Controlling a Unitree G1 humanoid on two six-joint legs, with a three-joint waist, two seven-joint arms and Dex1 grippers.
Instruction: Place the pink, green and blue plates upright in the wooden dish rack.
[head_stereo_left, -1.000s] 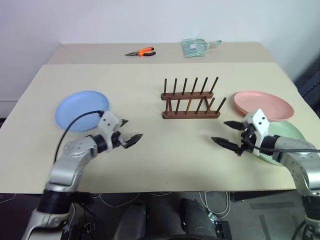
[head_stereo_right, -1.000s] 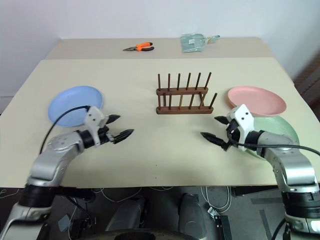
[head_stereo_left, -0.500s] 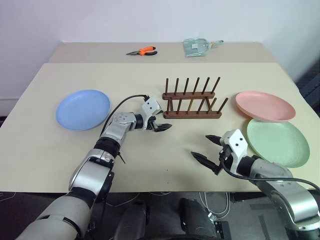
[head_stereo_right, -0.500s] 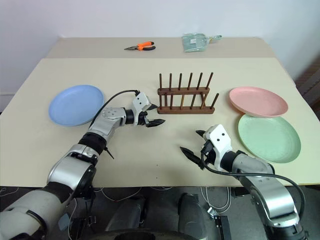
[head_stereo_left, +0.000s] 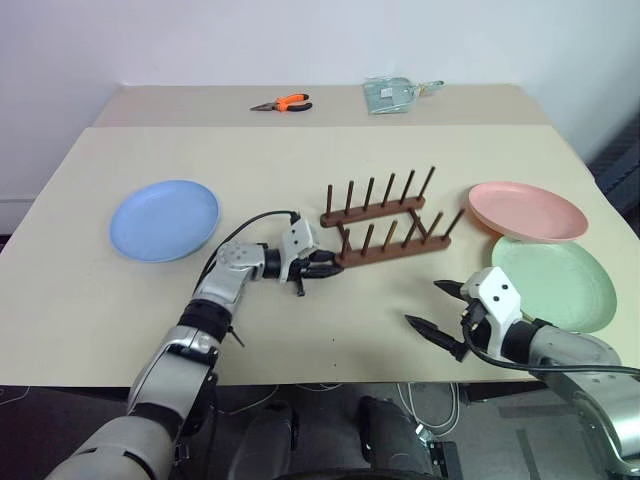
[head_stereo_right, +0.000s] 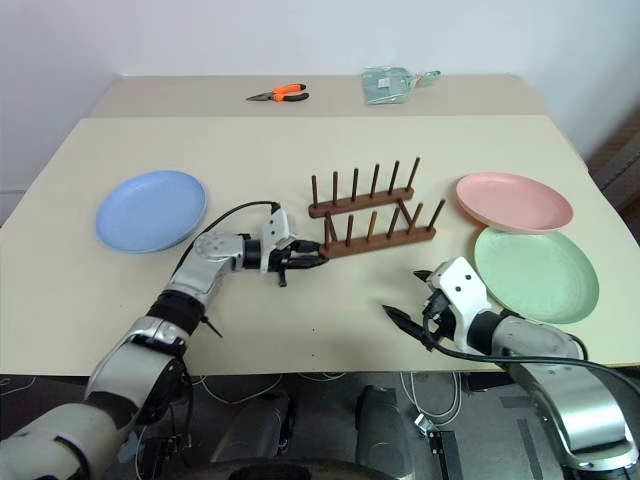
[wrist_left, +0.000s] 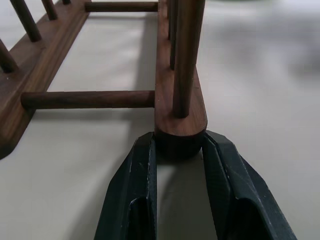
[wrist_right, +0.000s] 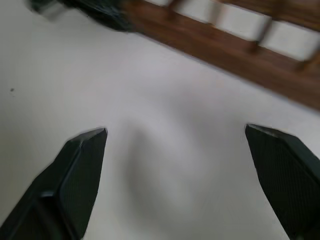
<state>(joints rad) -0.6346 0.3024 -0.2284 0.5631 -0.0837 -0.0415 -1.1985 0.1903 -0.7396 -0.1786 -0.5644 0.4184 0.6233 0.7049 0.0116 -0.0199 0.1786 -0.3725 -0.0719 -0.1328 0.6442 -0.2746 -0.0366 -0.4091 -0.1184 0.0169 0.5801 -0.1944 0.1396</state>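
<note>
Left pincer (wrist_left: 178, 150) clamped on wooden dish rack (head_stereo_left: 385, 228) rail end, plain in wrist view; right pincer (head_stereo_left: 440, 308) agape.

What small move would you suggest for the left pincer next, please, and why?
Probably hold and square up the wooden dish rack: the left pincer is shut on its near rail end, the rack sits skewed, and all plates are still flat.

In the left wrist view the rack (wrist_left: 177, 112) runs off the top and side edges, so its far pegs are cut off, and the table beyond is blurred. The right wrist view shows the rack's rail (wrist_right: 235, 55) smeared (pegs are only brown streaks), with a dark blurred shape in one corner. The packet (head_stereo_left: 392, 95) at the table's far edge is too small to identify.
</note>
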